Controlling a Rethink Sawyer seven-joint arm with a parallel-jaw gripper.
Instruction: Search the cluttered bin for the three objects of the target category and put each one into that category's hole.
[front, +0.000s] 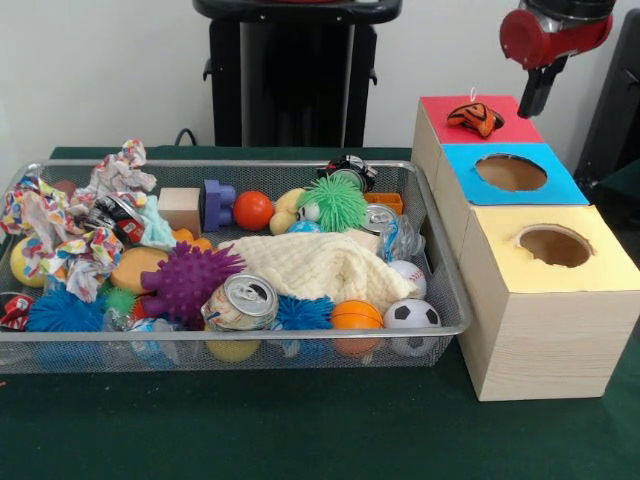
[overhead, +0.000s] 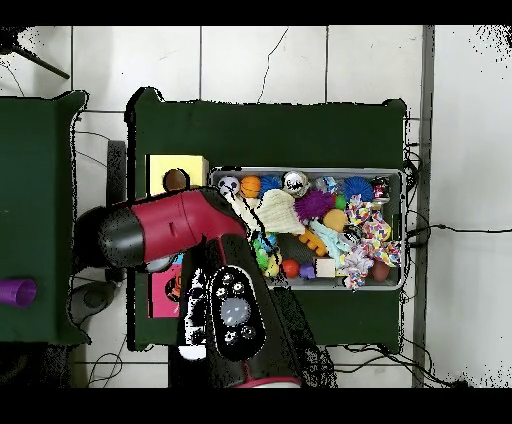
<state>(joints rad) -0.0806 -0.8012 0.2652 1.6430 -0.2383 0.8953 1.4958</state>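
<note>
A plain white wall (front: 100, 70) stands behind the green-covered table (front: 300, 430). Seen from overhead, pale floor tiles (overhead: 260, 60) with dark grout surround it, cables (overhead: 440, 228) trailing right.

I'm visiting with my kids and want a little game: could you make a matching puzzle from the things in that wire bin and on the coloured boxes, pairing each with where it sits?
Things:
1. orange-and-black striped soft toy
2. purple spiky rubber ball
3. black-and-white toy soccer ball
4. green stringy puffer ball

Places:
A. wire bin's front corner nearest the boxes
B. on the red-topped box
C. toward the bin's back edge
D. middle of the bin, beside the cream knitted cloth

Pairs: 1-B, 2-D, 3-A, 4-C
</note>
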